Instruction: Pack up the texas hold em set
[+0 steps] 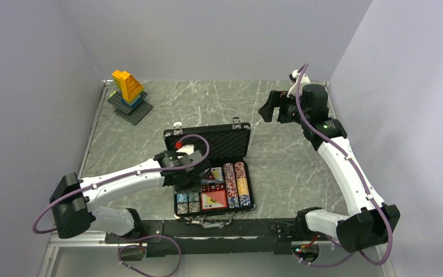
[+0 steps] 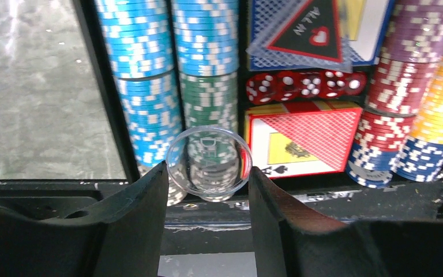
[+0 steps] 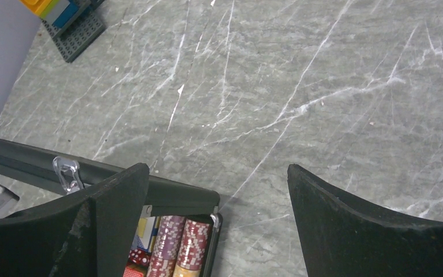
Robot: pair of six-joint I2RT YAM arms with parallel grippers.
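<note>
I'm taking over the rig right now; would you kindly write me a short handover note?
Left gripper: closed on a clear disc, over the open case.
Right gripper: open, empty, over the table beyond the case.
Done: chips, card decks and dice sit in the case.
Left: place the disc, then close and latch the case.
</note>
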